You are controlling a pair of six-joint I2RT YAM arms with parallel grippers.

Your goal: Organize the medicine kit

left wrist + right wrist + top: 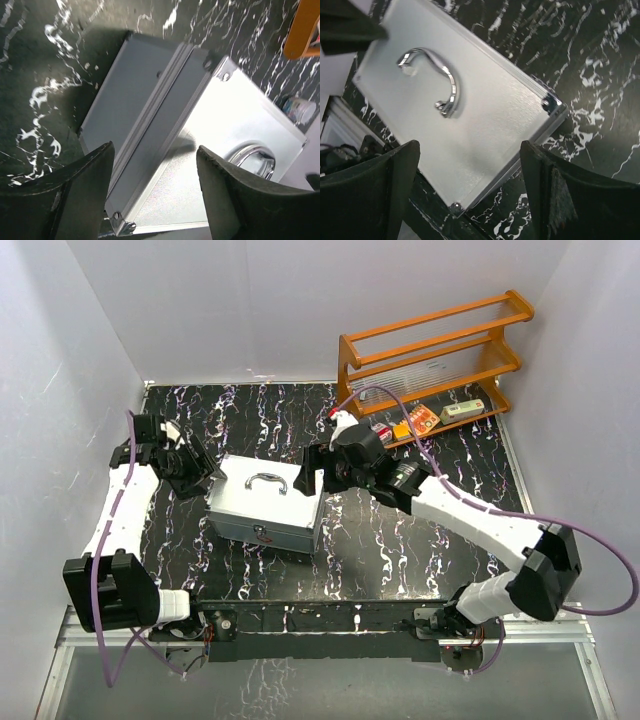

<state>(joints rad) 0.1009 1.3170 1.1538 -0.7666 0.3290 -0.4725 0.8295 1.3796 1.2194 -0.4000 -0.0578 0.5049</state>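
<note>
Two grippers: left gripper and right gripper found open, holding nothing.
Case: lid shut, flanked both ends.
Risk: judged liable to skid under uneven push.

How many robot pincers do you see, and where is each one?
2. The left pincer is at the left end of the medicine kit; the right pincer at its right end. Both are open.

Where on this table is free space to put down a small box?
Free: the tabletop between the medicine kit and the arm bases, and the strip behind the kit up to the back wall. Crowded: near the wooden rack with its small packages, and beside the kit, where the left gripper and right gripper stand.
</note>
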